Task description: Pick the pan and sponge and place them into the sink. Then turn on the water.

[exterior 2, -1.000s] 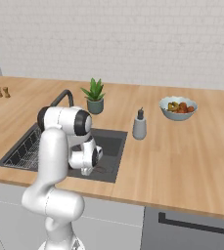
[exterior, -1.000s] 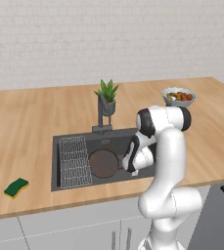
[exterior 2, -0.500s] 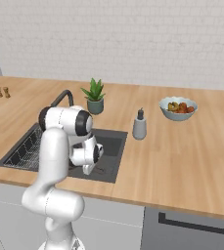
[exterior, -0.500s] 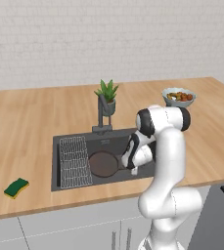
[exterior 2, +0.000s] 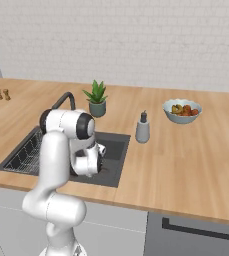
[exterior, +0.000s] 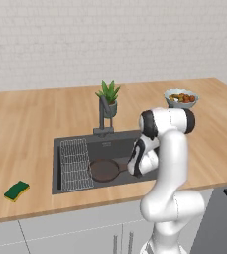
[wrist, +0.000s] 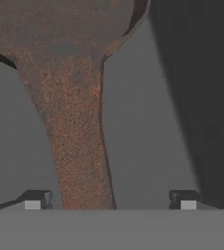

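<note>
The gripper [wrist: 110, 199] is down inside the sink [exterior: 65, 146] with its jaws spread wide. In the hand view the two fingertips [wrist: 35, 200] stand well apart at the bottom edge, and the pan handle runs between them without touching either. Nothing is held.

The pan [exterior: 104, 169] lies flat on the sink floor, just beside the wire rack [exterior: 75, 163], handle pointing toward the arm. Its placement appears complete.

The sponge [exterior: 16, 190] lies on the wooden counter [exterior: 30, 129], well apart from the sink, to its left near the front edge. The faucet [exterior: 104, 116] stands behind the basin, in front of the potted plant [exterior: 108, 96]. No stream is visible at the spout, so the water appears to be off.

Handling notes, as judgement:
- Pan: rigid and probably the heaviest item here. If regripped, take the handle close to the bowl to limit tipping.
- Sponge: light, soft and compressible. Grip it across the short sides, from above, with moderate closure; it will deform rather than slip.
- The sponge lies low on the counter, so the fingertips need to descend nearly to the surface.

Remaining: lift clear of the basin, collect the sponge, place it in the sink, then operate the faucet.
</note>
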Available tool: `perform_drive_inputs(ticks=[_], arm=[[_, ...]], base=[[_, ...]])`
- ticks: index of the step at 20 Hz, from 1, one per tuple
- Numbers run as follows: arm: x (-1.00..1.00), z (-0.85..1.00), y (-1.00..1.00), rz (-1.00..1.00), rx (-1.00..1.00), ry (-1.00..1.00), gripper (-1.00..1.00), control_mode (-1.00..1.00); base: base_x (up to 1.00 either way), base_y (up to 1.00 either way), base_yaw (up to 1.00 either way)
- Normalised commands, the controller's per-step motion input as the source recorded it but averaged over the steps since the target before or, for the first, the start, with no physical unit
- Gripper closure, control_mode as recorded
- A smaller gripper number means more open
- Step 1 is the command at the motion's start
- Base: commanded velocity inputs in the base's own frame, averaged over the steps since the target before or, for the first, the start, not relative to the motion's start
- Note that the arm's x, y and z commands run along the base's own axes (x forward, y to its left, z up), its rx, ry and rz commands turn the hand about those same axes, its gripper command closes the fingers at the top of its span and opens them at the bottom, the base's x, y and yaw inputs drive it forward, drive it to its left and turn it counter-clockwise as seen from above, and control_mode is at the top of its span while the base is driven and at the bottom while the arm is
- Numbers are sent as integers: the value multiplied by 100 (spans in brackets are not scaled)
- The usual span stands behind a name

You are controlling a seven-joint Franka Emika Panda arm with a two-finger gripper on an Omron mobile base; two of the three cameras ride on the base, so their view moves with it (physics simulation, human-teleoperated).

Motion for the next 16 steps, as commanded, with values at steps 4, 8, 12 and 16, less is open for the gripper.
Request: perform_drive_inputs(ticks=[4,8,12,16], arm=[[-39,74,-25,0,20,-38,-100,-100],[-37,99,-17,4,16,-19,-100,-100],[-42,100,-21,8,1,-3,-100,-100],[-49,100,-38,0,-6,6,-100,-100]], base=[[0,0,0],[0,0,0],[0,0,0],[0,0,0]])
